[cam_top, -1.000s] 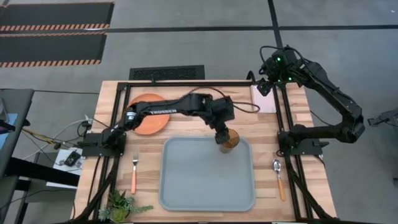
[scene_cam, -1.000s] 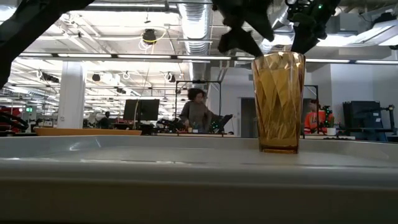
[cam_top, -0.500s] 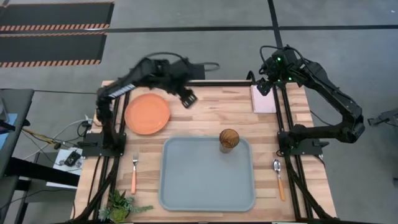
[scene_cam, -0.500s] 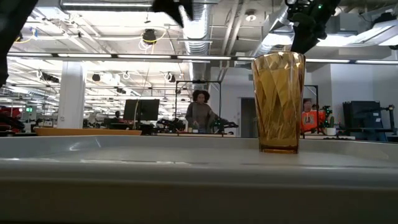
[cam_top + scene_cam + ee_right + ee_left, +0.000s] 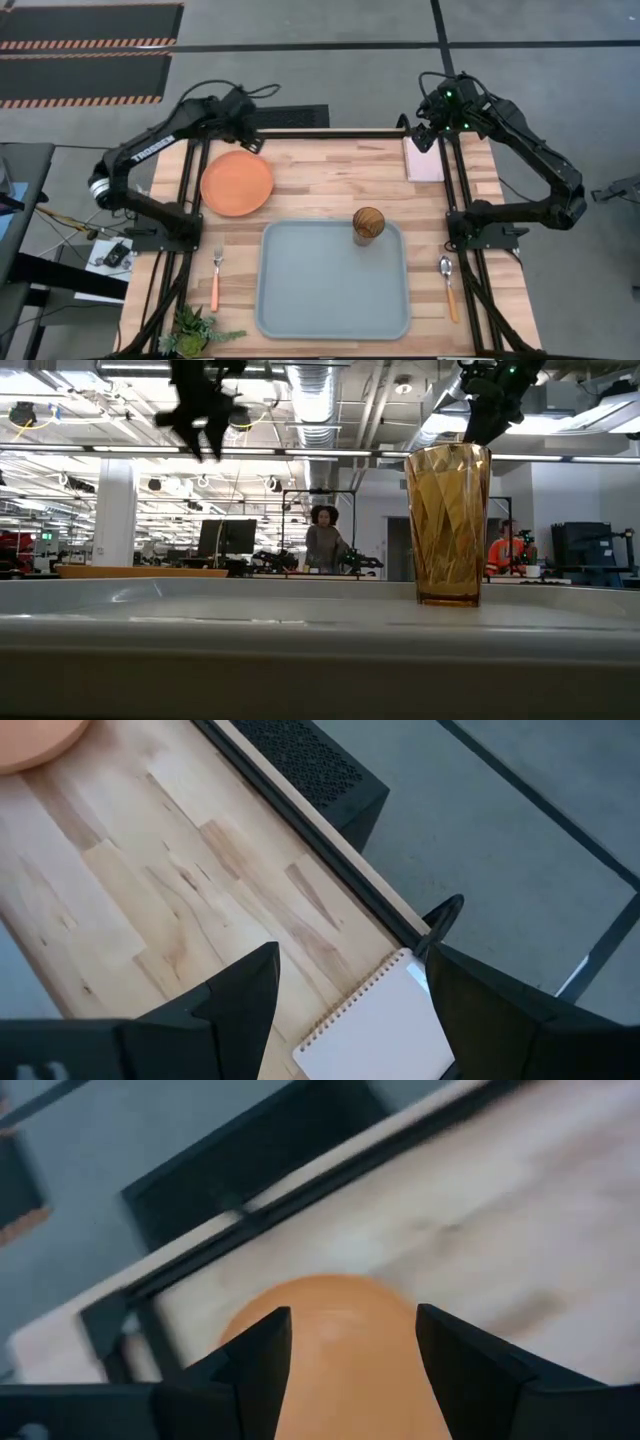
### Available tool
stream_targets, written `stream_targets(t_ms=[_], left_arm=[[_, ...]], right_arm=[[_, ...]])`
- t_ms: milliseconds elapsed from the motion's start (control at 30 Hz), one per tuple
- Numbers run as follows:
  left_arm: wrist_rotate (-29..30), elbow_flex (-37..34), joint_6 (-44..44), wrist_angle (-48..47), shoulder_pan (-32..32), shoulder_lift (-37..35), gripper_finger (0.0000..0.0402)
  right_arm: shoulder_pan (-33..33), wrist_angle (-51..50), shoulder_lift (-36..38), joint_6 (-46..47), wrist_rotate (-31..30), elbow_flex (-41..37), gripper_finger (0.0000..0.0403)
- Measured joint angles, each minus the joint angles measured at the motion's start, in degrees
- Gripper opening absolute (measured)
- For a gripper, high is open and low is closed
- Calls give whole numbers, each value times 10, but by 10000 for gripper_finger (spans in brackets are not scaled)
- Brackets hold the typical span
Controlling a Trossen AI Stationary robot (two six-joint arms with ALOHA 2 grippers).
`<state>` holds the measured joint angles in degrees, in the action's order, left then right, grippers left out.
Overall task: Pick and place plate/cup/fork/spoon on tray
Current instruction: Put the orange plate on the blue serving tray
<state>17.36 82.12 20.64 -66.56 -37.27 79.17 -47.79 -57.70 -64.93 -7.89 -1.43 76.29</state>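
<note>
The cup (image 5: 368,224) stands on the tray (image 5: 300,300). We hover our left gripper (image 5: 352,1342), released and empty, above the plate (image 5: 237,183); next we descend and grasp its rim.

The left arm (image 5: 150,160) arches across the upper left of the high view, its elbow at the left edge. The left gripper (image 5: 247,135) sits left of upper centre, fingers (image 5: 262,1365) parted and empty. The right arm (image 5: 530,160) bends along the right side, its base at middle right. The right gripper (image 5: 427,135) hangs right of upper centre, fingers (image 5: 245,995) spread wide, empty.
</note>
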Motion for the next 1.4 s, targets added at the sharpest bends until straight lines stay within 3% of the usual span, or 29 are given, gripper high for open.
stream_targets(t_ms=[133, 233, 333, 633, 833, 1200, 1400], left_arm=[[14, -107, -26, 69, -58, -15, 204], [20, -147, -69, 96, -89, 6, 204], [21, -164, -96, 107, -126, 35, 204], [-72, -168, -198, 123, -232, 112, 204], [-75, -168, -270, 125, -235, 168, 204], [-107, -168, -288, 166, -253, 217, 203], [-95, -168, -307, 173, -256, 227, 166]], right_arm=[[0, 5, 0, 9, 0, 0, 274], [0, 4, 0, 20, 0, 0, 274], [0, 4, 0, 25, 0, 0, 274], [0, 7, 0, 25, 0, 0, 274], [0, 8, 0, 25, 0, 0, 274], [0, 13, 0, 25, 0, 0, 274], [0, 26, 0, 18, 0, 0, 274]])
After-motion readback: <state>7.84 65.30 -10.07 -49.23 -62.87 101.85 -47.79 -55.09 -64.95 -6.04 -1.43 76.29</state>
